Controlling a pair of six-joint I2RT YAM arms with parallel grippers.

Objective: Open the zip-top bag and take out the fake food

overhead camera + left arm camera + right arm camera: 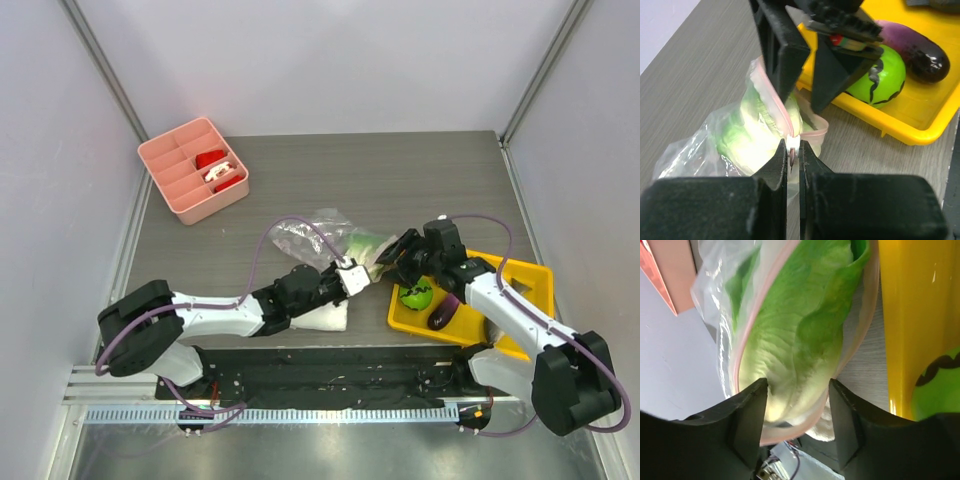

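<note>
**Cabbage at bag mouth, rim pinched**

Left claw (793, 150): clamped on the pink zip rim of the clear crinkly zip-top bag (700, 145). Right claw (796, 390): spread, with the pale green leafy toy cabbage (795, 325) lying between its jaws in the bag mouth.

Risk judged: film pinched with the leaf would drag the bag from the left claw.

Beside the right claw, a striped green toy ball (417, 296) and dark purple toy eggplant (443, 314) lie in a yellow plastic tray (520, 275), and its rim crowds withdrawal. Open room is left beyond the bag.
</note>
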